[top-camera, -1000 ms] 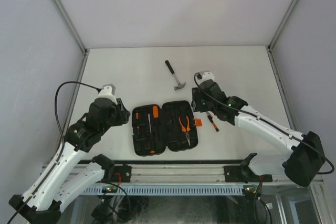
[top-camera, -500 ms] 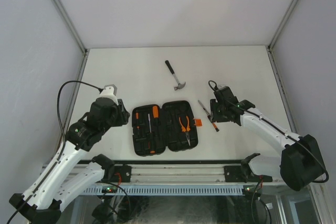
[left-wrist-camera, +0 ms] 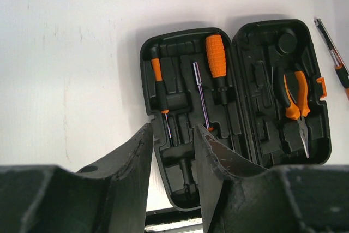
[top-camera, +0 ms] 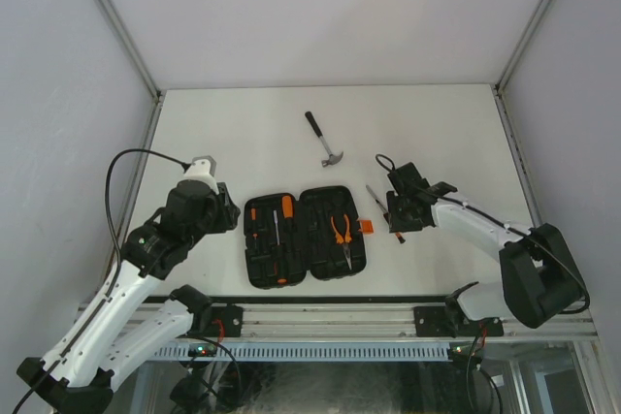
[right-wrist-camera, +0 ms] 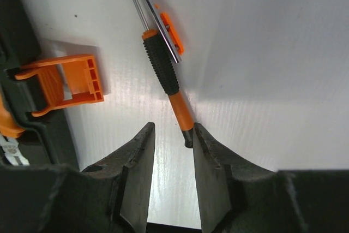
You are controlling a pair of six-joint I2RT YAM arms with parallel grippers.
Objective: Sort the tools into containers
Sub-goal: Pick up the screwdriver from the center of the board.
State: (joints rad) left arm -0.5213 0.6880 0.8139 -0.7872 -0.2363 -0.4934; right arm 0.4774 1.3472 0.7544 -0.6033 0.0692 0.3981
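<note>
The black tool case lies open at the near middle of the table. Its left half holds an orange-handled driver and slim screwdrivers; its right half holds the orange-handled pliers. The claw hammer lies farther back. A black-and-orange screwdriver lies right of the case. My right gripper is low over it, open, with the handle's end between the jaws. My left gripper is open and empty, left of the case.
The case's orange latch sticks out right beside the screwdriver. A second slim steel shaft with an orange tab lies against the screwdriver. The table's near edge and the rail run just below the case.
My right arm has swung away from the case's far right corner, to the right and down, and now sits over the screwdriver. The left arm has barely moved.
</note>
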